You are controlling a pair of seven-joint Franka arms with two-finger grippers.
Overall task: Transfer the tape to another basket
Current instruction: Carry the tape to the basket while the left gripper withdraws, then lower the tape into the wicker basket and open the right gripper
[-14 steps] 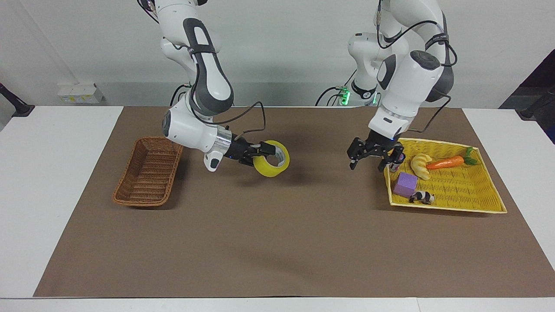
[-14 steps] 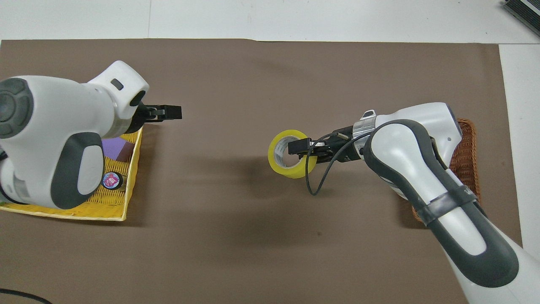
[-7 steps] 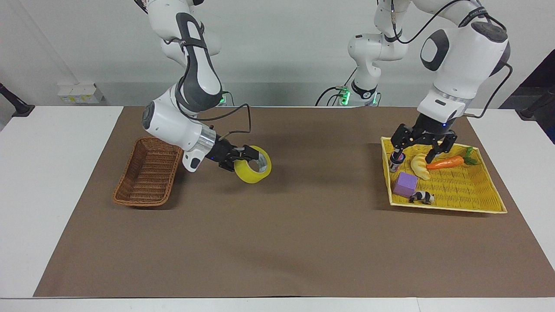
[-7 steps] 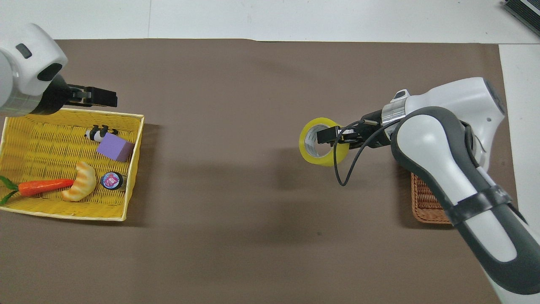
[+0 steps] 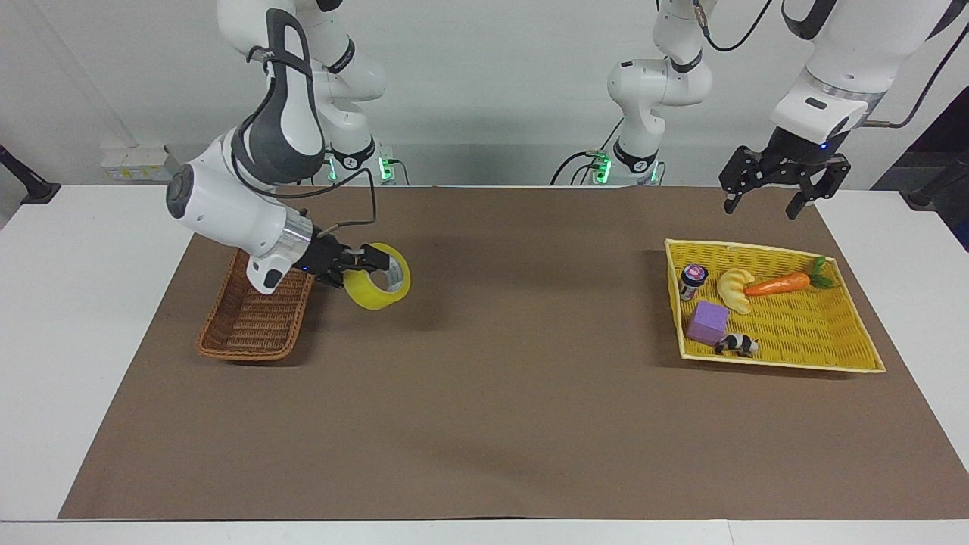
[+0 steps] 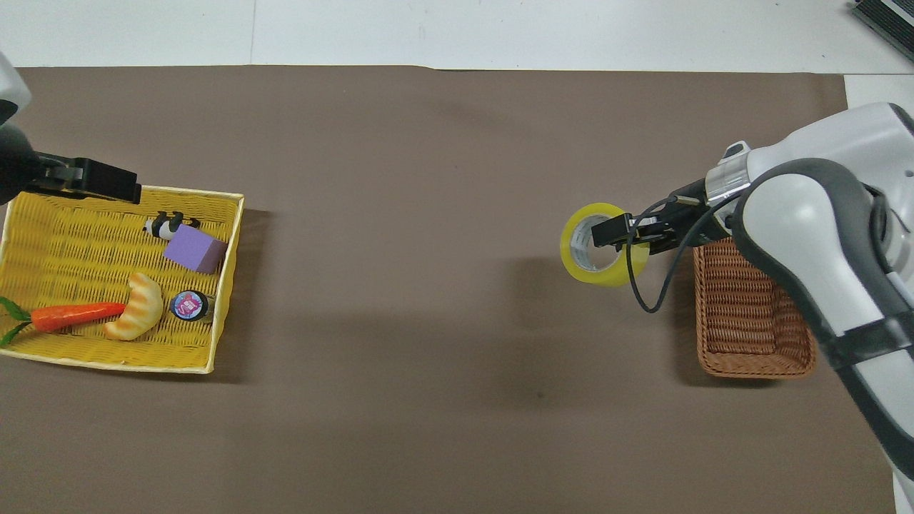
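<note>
Tape (image 5: 376, 277) hangs in the air, pinched through its rim by the right gripper (image 5: 365, 266), just beside the wicker basket (image 5: 257, 314) on the side toward the middle of the surface (image 5: 484, 424). It is a thick, glossy yellow roll with a whitish core, held on edge so its hole shows in the facing view; one of the jaws sits inside the hole, the other on the outer face. In the overhead view the roll (image 6: 598, 245) is clear of the basket's rim (image 6: 750, 365), with a strip of bare brown mat between them.

Plenty of open room: the whole middle of the mat lies bare between the two containers, and so does the wide strip along the edge farthest from the robots.

That small, deep brown basket at the right arm's end holds nothing that I can see, though the right arm's wrist hangs over its nearer end. At the left arm's end, the flat yellow tray (image 5: 848, 356) carries a carrot (image 5: 780, 283), a pale croissant toy (image 5: 733, 290), a purple block (image 5: 708, 322), a small black-and-white animal figure (image 5: 737, 345) and a little round-capped jar (image 5: 692, 278).

Left gripper (image 5: 783, 189) hangs high over the tray's side farthest from the robots, jaws spread and holding nothing.
</note>
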